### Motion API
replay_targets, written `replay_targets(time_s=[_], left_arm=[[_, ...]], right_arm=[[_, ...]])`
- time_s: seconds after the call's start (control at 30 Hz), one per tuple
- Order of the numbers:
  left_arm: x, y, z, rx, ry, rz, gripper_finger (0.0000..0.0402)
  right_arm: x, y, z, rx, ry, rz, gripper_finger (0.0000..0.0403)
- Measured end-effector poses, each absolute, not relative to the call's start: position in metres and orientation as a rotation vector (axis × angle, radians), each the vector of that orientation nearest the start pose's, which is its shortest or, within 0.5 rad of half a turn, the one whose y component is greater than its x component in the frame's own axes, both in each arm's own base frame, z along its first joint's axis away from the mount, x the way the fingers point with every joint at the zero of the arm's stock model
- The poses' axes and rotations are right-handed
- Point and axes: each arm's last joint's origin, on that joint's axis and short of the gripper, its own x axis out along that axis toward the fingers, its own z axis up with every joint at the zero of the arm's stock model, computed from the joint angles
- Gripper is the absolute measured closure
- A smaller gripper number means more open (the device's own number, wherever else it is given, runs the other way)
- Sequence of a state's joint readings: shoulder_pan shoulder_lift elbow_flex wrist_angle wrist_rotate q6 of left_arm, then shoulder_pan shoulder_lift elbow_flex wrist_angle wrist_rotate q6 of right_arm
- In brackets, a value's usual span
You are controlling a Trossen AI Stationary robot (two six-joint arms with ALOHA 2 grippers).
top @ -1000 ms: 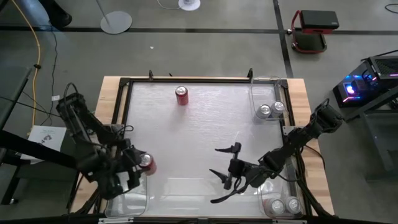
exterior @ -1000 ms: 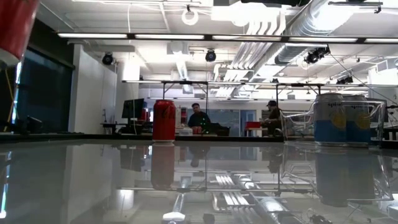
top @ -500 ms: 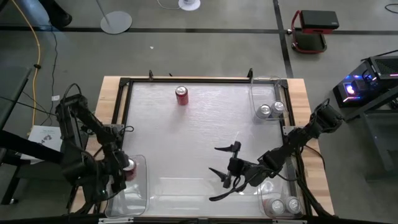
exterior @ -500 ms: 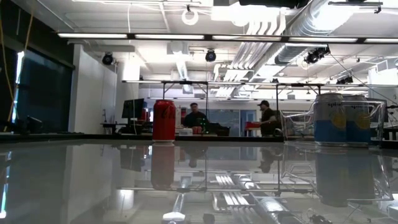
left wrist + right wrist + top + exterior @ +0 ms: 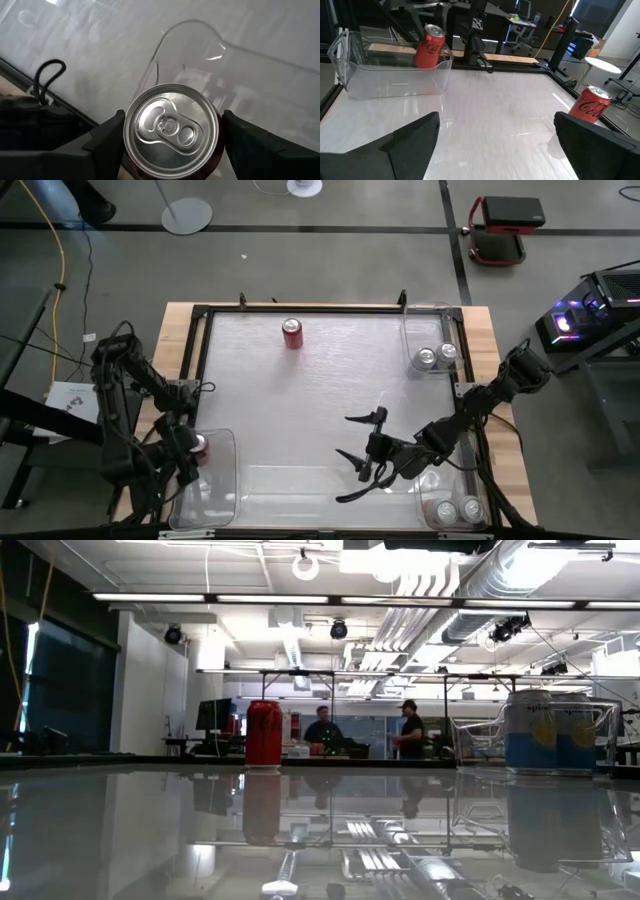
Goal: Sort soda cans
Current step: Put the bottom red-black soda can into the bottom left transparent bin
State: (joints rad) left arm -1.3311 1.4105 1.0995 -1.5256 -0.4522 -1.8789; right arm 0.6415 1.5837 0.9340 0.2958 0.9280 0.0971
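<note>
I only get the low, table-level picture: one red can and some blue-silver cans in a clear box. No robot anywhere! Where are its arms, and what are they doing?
Observer: The left gripper has its jaws closed on a second red soda can, at the end of a clear plastic bin in the table's near-left corner.
Operator: And the other arm?
Observer: The right gripper is over the table's near-right part, jaws open, holding nothing.
Operator: Any cans I'm missing?
Observer: Two silver-topped cans stand in another clear bin at the near-right corner.
</note>
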Motion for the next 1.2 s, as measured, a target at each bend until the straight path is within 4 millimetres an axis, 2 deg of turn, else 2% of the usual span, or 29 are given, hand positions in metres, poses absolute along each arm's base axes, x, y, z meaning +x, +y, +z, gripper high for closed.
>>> replay_targets(time_s=[0.37,0.57,0.9,1.2], left_arm=[[0.052,-0.194,0.230,-0.178,1.101,0.530,0.0123],[0.051,-0.195,0.229,-0.180,1.113,0.523,0.0118],[0.041,-0.204,0.229,-0.250,1.169,0.487,0.0073],[0.039,-0.203,0.243,-0.246,1.185,0.527,0.0065]], right_arm=[[0.282,0.182,0.238,-0.144,0.235,-0.296,0.0020],[0.282,0.182,0.238,-0.134,0.232,-0.297,0.0020],[0.282,0.182,0.238,-0.127,0.231,-0.298,0.0020],[0.282,0.182,0.238,-0.129,0.233,-0.298,0.0020]])
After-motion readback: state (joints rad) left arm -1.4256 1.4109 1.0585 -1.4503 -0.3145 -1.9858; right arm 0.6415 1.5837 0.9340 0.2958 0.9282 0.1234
